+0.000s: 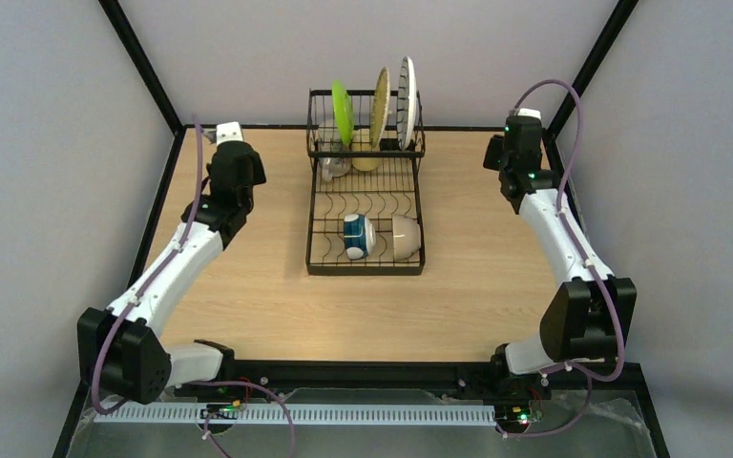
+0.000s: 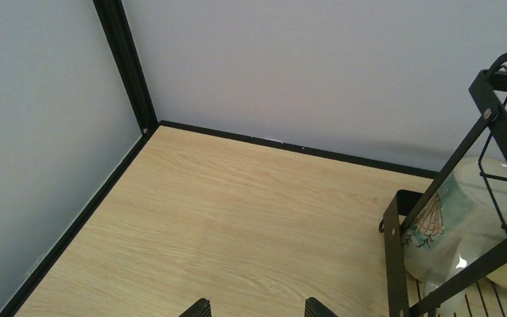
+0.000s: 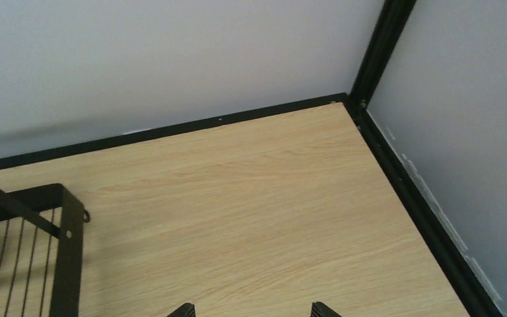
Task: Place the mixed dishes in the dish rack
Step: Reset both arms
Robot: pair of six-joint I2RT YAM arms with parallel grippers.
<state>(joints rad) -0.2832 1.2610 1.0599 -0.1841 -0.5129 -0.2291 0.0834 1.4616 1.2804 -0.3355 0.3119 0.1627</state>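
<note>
The black wire dish rack (image 1: pixel 365 269) stands mid-table. Its far raised section holds the lime-green plate (image 1: pixel 342 110), the yellow woven-look plate (image 1: pixel 380 103) and the striped white plate (image 1: pixel 407 89) upright. The beige mug (image 1: pixel 335 164) and yellow mug (image 1: pixel 368 158) sit below them. The blue-white bowl (image 1: pixel 356 236) and white bowl (image 1: pixel 405 237) lie on their sides in the near section. My left gripper (image 1: pixel 230 134) is open and empty at the far left, its fingertips (image 2: pixel 199 308) above bare wood. My right gripper (image 1: pixel 525 119) is open and empty at the far right, fingertips (image 3: pixel 185 309) above bare wood.
The rack's corner (image 2: pixel 396 224) with the beige mug (image 2: pixel 445 228) behind it shows at the right of the left wrist view. The rack's other corner (image 3: pixel 66 224) shows in the right wrist view. Black frame posts (image 1: pixel 143 57) and grey walls enclose the table.
</note>
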